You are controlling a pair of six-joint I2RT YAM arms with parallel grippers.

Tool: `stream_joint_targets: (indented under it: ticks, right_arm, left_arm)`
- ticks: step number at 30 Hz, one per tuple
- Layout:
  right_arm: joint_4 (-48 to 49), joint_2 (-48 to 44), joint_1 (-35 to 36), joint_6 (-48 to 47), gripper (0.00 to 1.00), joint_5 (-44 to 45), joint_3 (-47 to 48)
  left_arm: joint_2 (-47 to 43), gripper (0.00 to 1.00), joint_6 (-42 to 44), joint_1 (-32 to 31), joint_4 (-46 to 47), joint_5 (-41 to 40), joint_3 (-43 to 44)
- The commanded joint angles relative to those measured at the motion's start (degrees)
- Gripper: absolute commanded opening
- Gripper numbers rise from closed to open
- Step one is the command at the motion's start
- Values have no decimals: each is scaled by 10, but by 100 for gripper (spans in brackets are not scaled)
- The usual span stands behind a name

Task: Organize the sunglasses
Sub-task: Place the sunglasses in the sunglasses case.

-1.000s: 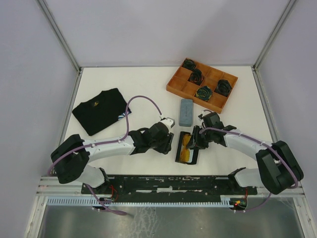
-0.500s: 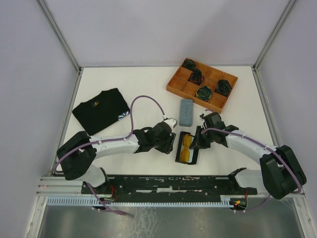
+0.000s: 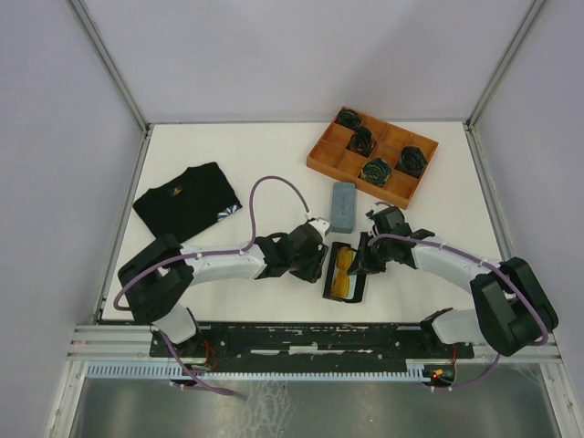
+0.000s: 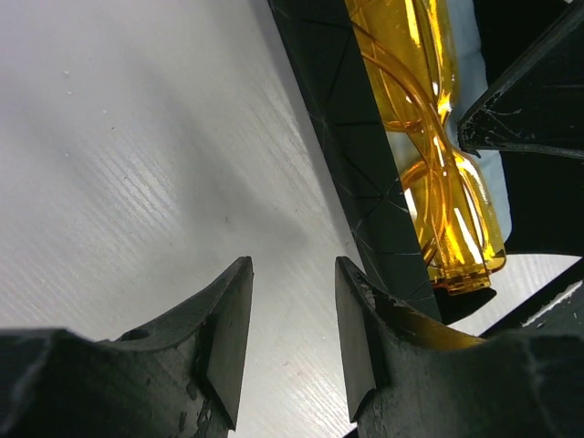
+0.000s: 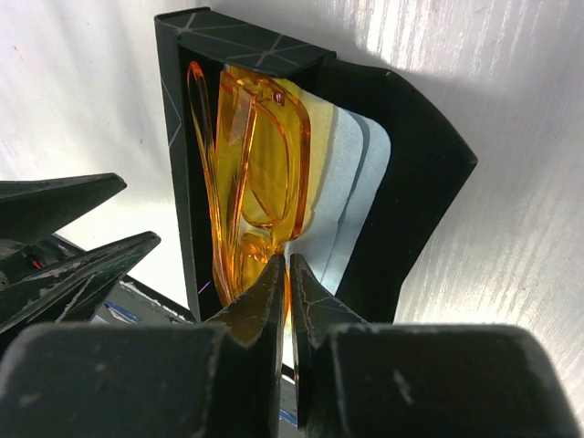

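You have the open case (image 3: 328, 276) near the middle of the desk's (image 3: 255, 164) near edge, with the sunglasses (image 3: 343, 272) lying in it on a cloth (image 5: 358, 173). The closed case (image 3: 342, 207) lies just behind it. The tray (image 3: 351, 183) sits toward the far right corner, with bundles (image 3: 376, 171) in four compartments. The folded garment (image 3: 185, 203) lies by the left edge. The left end effector (image 3: 317, 265) is just left of the open case, the right end effector (image 3: 363, 258) at its right side, over the sunglasses

Both arms (image 3: 219, 265) have white links, black joints and looping purple cables (image 3: 274, 180)
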Motion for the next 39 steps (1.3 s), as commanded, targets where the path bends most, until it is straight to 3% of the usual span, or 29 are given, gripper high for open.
stream_joint_targets:
  ticks: [1,39]
  right_arm:
    - [35,11,3,6,12,-3,10]
    - [110,63,42,24,17,-31,20]
  left_arm:
    - [16,48,-12,0,19,3,20]
    - [62,47,-6,-10,21,6,31]
